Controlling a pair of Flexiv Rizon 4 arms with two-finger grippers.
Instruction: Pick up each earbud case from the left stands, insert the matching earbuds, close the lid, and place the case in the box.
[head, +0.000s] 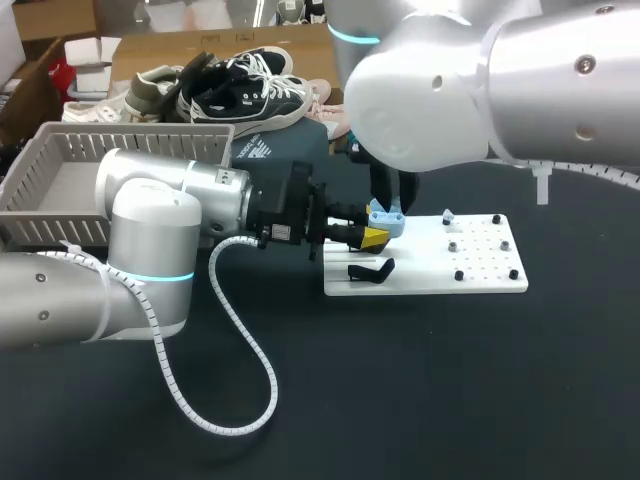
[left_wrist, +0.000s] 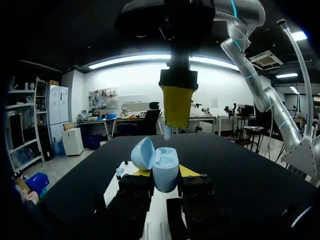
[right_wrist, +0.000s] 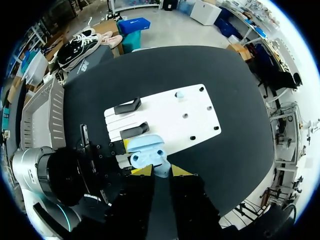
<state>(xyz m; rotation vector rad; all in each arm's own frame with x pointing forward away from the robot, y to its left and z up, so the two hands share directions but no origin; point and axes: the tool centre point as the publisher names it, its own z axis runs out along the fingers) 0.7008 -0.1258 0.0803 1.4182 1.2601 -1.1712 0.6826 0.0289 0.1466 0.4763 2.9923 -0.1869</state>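
Note:
A light blue earbud case (head: 383, 222) hangs open just above the left end of the white stand board (head: 430, 280). My left gripper (head: 370, 238) is shut on the case from both sides. In the left wrist view the case (left_wrist: 161, 167) sits between the yellow fingertips (left_wrist: 189, 171), lid tilted back. My right gripper (head: 386, 205) comes straight down over the case and is shut on a small pale earbud (left_wrist: 167, 132), which hovers right above the open case (right_wrist: 147, 149). A second earbud (head: 447, 215) rests on the board. Two black stands (right_wrist: 127, 106) are bare.
The grey slatted box (head: 60, 150) stands at the far left behind my left arm. Small black pegs (head: 485, 250) dot the right half of the board. A white cable (head: 240, 370) loops over the dark table in front of my left arm.

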